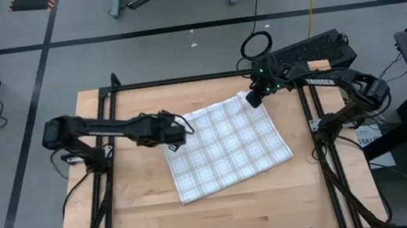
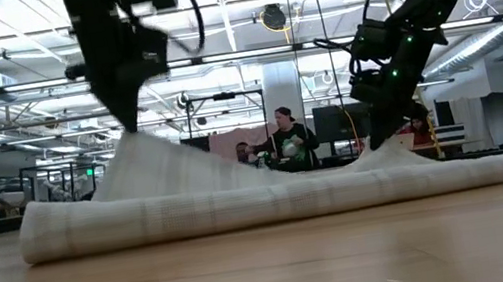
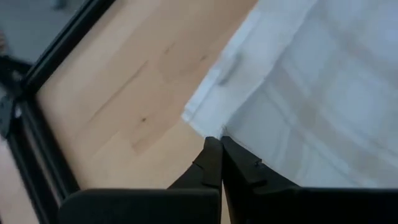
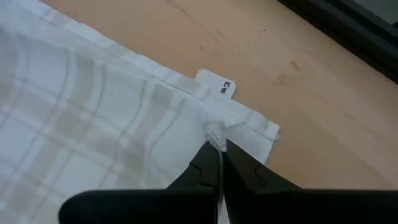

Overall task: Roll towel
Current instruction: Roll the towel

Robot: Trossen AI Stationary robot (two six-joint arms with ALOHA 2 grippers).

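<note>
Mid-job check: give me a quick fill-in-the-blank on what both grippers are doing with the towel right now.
1. Both grippers are shut on the ____.
2. The left gripper pinches the towel at a ____.
3. Beside the right gripper, a small white ____ sticks out from the hem.
4. The towel lies on a ____ table.

Missing words: towel; corner; label; wooden
</note>
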